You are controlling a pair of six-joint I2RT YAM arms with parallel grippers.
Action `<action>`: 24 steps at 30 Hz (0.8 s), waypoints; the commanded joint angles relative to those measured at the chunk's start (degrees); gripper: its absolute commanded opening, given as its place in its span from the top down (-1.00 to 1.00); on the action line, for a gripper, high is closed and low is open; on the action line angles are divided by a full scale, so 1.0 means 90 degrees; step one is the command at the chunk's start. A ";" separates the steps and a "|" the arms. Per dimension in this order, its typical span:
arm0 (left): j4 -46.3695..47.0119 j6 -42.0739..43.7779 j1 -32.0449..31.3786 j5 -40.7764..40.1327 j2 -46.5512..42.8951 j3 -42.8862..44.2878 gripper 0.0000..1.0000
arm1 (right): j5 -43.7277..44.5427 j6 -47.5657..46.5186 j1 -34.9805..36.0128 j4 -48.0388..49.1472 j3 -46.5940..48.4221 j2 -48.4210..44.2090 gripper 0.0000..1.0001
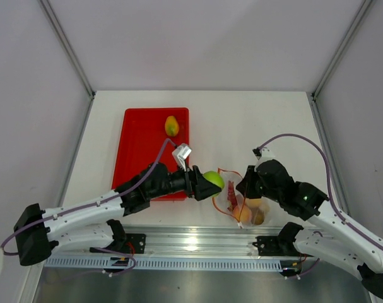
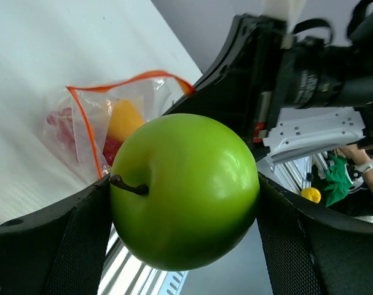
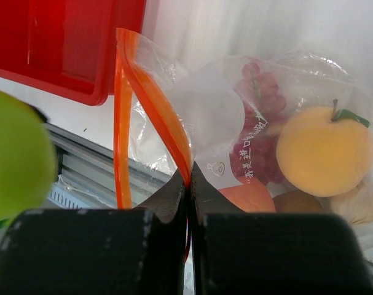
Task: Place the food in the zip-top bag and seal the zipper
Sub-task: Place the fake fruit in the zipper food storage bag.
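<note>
My left gripper [image 1: 209, 184] is shut on the green apple [image 1: 214, 180], held just left of the open mouth of the clear zip-top bag [image 1: 241, 203]; the apple fills the left wrist view [image 2: 185, 190]. My right gripper [image 3: 190, 178] is shut on one side of the orange-red zipper strip [image 3: 161, 114] and holds the mouth open. Inside the bag I see the dark red grapes [image 3: 257, 129], an orange [image 3: 320, 150], a peach-coloured fruit [image 3: 251, 196], a brown kiwi [image 3: 297, 201] and a pale bulb [image 3: 361, 203]. The yellow-green mango [image 1: 171, 125] lies on the red tray.
The red tray [image 1: 141, 151] lies at the left, its near right corner close to my left wrist. A metal rail [image 1: 197, 243] runs along the near table edge below the bag. Grey walls enclose the table.
</note>
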 commanded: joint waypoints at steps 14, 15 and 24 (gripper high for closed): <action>0.0863 -0.0057 -0.0383 0.0599 0.1810 0.0539 0.26 | -0.0017 0.0048 -0.0017 -0.0403 0.0857 -0.0293 1.00; 0.0862 -0.0047 -0.0392 0.0629 0.1840 0.0559 0.14 | -0.0007 0.0038 -0.0027 -0.0422 0.0848 -0.0293 1.00; 0.0502 -0.0037 -0.0402 0.0620 0.1879 0.0881 0.09 | -0.0046 0.0038 -0.0027 -0.0364 0.0809 -0.0274 1.00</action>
